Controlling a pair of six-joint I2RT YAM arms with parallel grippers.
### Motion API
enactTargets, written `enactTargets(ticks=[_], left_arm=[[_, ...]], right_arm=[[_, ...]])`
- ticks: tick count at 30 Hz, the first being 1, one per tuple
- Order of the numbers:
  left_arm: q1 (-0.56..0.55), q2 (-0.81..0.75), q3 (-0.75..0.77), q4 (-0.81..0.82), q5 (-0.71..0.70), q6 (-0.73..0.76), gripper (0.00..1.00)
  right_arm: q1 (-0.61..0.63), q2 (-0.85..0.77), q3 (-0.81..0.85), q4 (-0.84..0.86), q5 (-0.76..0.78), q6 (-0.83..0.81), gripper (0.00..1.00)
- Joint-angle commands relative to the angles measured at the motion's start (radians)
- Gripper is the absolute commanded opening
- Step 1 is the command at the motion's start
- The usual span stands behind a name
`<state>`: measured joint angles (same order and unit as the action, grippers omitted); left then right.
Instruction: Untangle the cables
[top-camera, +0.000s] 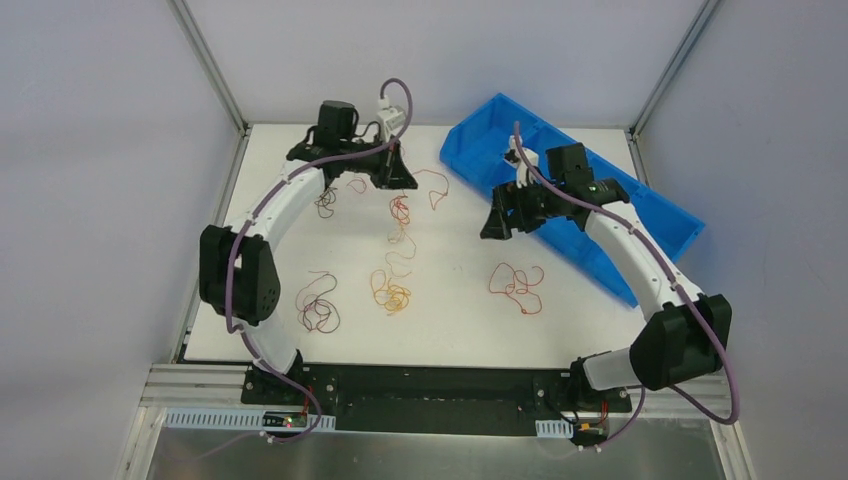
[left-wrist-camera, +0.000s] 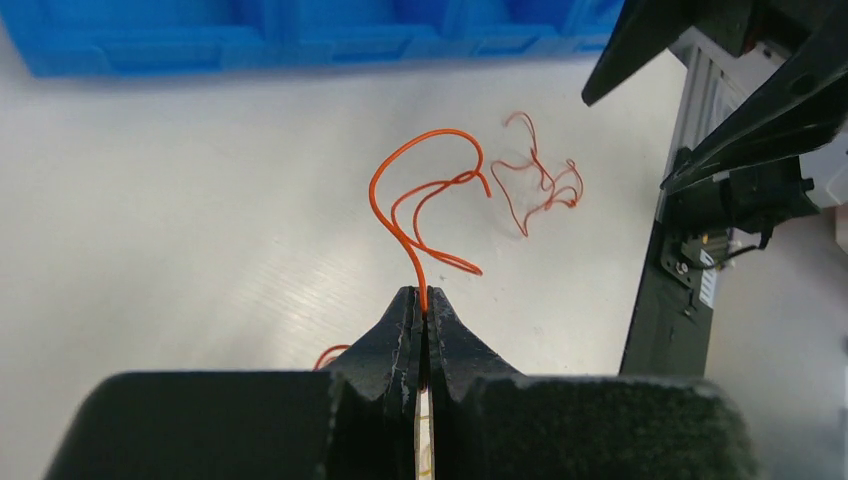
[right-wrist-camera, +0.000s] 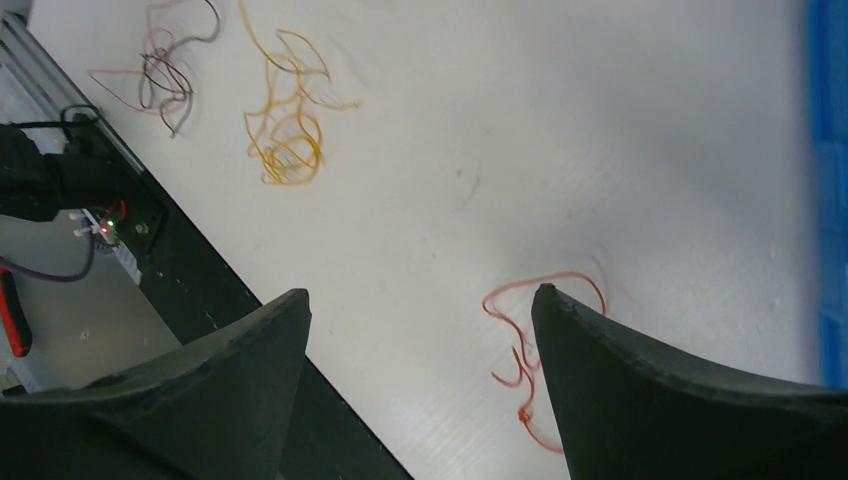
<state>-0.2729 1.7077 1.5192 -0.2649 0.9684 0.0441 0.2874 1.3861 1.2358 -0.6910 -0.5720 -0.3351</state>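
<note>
Bright, even, diffuse light falls from overhead on the white table; shadows are soft and faint (a pale band under the blue bin); the table shows mild sheen in the left wrist view; the near fingers blur slightly.

The left arm and right arm have curved white links, black joints and thick purple cables. The right gripper has black wedge fingers.

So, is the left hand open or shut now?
Shut. In the left wrist view the left hand is closed tight on an orange cable, which curls out beyond its tips.
</note>
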Motion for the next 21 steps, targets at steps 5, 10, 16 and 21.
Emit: enactTargets(ticks=[5,10,16,21], left_arm=[[-0.125,0.052,-0.039,0.033,0.107,0.076,0.0],[-0.148,0.078,-0.015,0.033,0.154,0.063,0.0],[-0.139,0.067,-0.035,0.02,0.148,0.03,0.1],[-0.022,-0.013,-0.153,0.026,-0.018,0.0,0.57]], right_arm=[[0.128,0.131,0.092,0.275,-0.08,0.104,0.86],[0.186,0.191,0.093,0.359,-0.047,0.072,0.83],[0.191,0.238,0.094,0.387,0.001,0.071,0.02],[0.163,0.192,0.062,0.359,0.01,0.086,0.0]])
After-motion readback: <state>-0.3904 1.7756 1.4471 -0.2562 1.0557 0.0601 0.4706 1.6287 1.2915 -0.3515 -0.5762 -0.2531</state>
